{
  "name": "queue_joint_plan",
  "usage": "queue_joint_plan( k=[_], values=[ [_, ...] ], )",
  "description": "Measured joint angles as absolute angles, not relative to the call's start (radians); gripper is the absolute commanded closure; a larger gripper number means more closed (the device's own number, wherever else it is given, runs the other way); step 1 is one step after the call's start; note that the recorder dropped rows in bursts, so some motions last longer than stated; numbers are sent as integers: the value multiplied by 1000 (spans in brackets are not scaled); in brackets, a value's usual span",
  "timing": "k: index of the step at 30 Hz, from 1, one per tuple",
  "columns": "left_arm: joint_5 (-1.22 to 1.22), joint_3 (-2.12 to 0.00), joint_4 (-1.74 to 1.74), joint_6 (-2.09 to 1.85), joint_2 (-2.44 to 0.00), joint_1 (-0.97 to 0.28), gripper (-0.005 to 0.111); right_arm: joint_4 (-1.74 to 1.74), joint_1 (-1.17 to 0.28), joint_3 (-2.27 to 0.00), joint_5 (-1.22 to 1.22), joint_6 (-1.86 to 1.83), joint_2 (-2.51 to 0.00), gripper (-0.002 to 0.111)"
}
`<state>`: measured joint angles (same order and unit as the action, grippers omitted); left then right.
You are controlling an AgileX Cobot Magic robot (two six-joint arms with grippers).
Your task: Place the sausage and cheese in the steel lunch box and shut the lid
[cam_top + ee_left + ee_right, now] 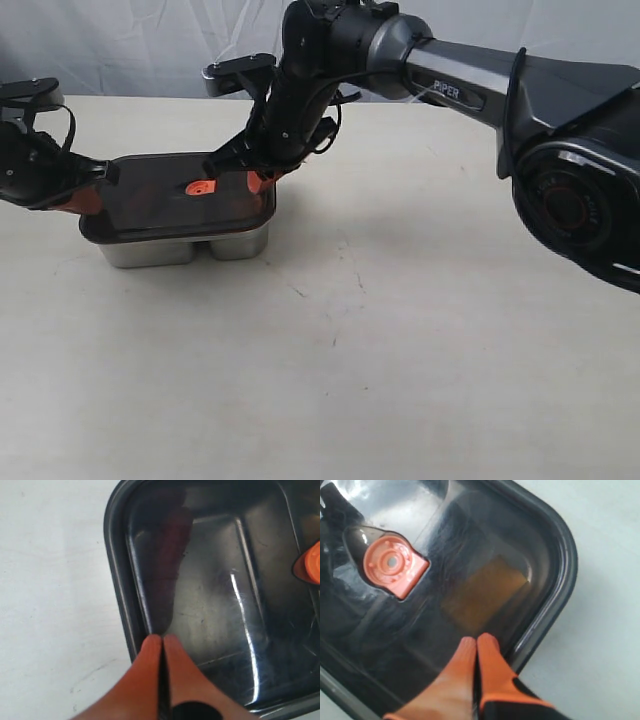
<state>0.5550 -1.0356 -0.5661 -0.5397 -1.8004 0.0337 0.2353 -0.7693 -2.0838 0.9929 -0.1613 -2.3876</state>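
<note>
The steel lunch box (185, 247) stands at the left of the table with the dark translucent lid (160, 195) lying on top of it, its orange valve (201, 187) near the middle. Through the lid the sausage (172, 565) shows as a dim reddish shape, and the cheese (485, 592) as a dull yellow-brown block. My left gripper (162, 639) is shut, its orange tips over the lid's (210, 605) left end. My right gripper (476, 641) is shut too, tips on the lid (470, 540) near its right edge, beside the valve (395, 566).
The pale table (400, 340) stretches to the right and front of the box. The right arm (470, 85) reaches in from the upper right across the table's back; the left arm (30, 150) comes in at the left edge.
</note>
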Motion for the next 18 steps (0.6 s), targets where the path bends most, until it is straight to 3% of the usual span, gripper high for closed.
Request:
queue_joint_plan(
  k=[18],
  values=[
    [540, -1045, -577, -540, -1820, 34, 107, 268, -762, -2098, 1021, -161, -2415, 109]
  ],
)
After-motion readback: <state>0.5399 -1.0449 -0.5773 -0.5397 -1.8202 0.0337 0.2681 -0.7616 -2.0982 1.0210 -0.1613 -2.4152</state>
